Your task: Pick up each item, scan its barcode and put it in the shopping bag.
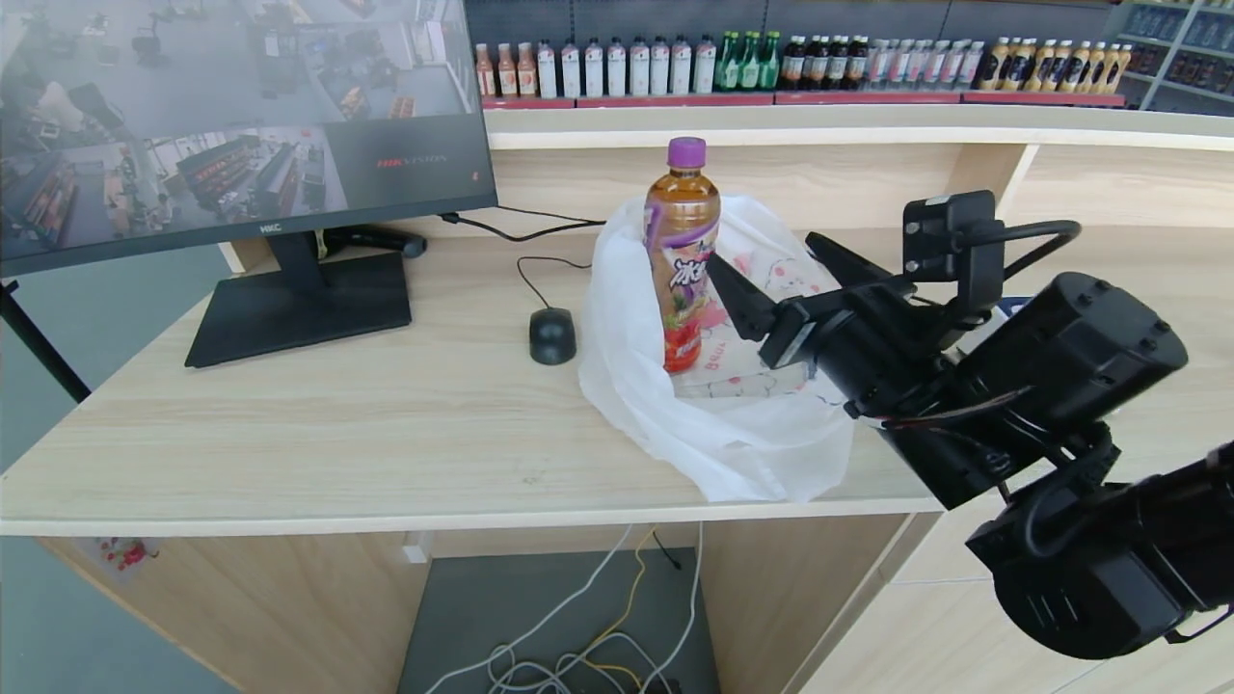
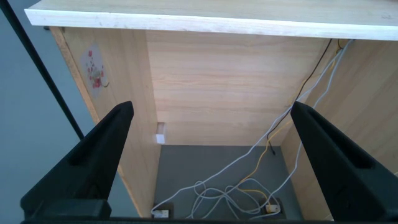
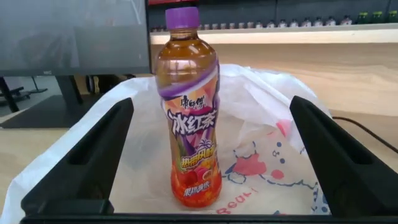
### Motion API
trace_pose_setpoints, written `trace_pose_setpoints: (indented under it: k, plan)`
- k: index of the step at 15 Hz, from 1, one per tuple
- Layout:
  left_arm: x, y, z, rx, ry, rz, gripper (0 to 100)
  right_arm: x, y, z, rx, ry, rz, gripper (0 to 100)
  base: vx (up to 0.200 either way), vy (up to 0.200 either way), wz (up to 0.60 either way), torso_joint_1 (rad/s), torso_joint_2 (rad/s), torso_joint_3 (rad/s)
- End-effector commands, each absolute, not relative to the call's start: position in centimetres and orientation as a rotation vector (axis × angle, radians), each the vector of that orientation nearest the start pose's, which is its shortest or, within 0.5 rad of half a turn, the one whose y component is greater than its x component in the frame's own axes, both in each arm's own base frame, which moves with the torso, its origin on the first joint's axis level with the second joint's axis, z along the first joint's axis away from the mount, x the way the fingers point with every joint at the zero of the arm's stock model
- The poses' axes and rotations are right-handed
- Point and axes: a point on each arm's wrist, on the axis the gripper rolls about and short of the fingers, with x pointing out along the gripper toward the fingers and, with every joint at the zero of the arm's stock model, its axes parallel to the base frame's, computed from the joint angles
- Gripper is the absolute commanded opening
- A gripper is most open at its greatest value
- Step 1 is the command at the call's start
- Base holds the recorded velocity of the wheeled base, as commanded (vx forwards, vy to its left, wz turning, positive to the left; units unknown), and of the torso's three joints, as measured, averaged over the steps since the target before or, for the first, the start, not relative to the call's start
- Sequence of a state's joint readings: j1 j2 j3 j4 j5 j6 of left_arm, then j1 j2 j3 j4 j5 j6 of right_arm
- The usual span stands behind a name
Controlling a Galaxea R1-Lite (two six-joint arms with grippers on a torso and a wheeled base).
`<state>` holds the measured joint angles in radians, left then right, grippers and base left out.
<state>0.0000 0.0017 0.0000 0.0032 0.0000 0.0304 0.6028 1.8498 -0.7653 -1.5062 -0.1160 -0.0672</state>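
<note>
Bottle (image 1: 682, 255) stands upright in bag (image 1: 713, 443), right gripper (image 1: 764, 253) wide open near it; back straight out, avoid tipping it.

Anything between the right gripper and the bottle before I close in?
Nothing solid: in the right wrist view only white plastic of the shopping bag lies between the open right gripper and the upright bottle.

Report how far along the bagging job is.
Done: the bottle stands upright inside the bag on the counter.
In hand: nothing. The right gripper is open, facing the bottle with its fingers clear of it. The left gripper is open in front of the counter.
Left: probably only drawing the right arm back. Whether the barcode was scanned cannot be told.
</note>
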Motion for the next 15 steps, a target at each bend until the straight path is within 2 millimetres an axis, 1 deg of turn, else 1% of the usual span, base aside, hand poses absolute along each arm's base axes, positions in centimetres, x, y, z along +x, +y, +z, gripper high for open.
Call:
trace_pose_setpoints:
  k: [1, 3, 7, 8, 9, 10, 13, 15]
  plan:
    - [-2.3, 0.0, 7.5, 0.031, 0.005, 0.000, 100, 26.2, 17.7, 20.3, 0.066, -0.413, 0.463, 100, 0.000, 0.000, 0.00, 0.000, 0.00, 0.000]
    - [-2.3, 0.0, 7.5, 0.031, 0.005, 0.000, 100, 25.7, 17.4, 19.7, 0.038, -0.399, 0.462, 100, 0.000, 0.000, 0.00, 0.000, 0.00, 0.000]
    - [-2.3, 0.0, 7.5, 0.029, 0.005, 0.000, 100, 25.4, 17.3, 20.3, 0.030, -0.424, 0.466, 100, 0.000, 0.000, 0.00, 0.000, 0.00, 0.000]
    - [-2.3, 0.0, 7.5, 0.029, 0.005, 0.000, 100, 25.2, 17.2, 20.5, 0.022, -0.432, 0.465, 100, -0.200, 0.000, 0.00, 0.002, 0.00, 0.002]
    - [-2.3, 0.0, 7.5, 0.029, 0.005, 0.000, 100, 24.6, 16.8, 21.0, -0.007, -0.452, 0.455, 100, -0.200, 0.000, 0.00, 0.002, 0.00, 0.012]
    - [-2.3, 0.0, 7.5, 0.029, 0.005, 0.000, 100, 24.5, 16.8, 21.0, -0.013, -0.453, 0.454, 100, -0.200, 0.000, 0.00, 0.012, 0.00, -0.002]
    - [-2.3, 0.0, 7.5, 0.032, 0.005, 0.000, 100, 24.5, 17.2, 21.4, 0.009, -0.467, 0.464, 100, 0.000, 0.000, 0.00, 0.000, 0.00, 0.000]
    - [-2.3, 0.0, 7.5, 0.032, 0.005, 0.000, 100, 24.8, 17.3, 21.3, 0.023, -0.462, 0.465, 100, 0.000, 0.000, 0.00, 0.000, 0.00, 0.000]
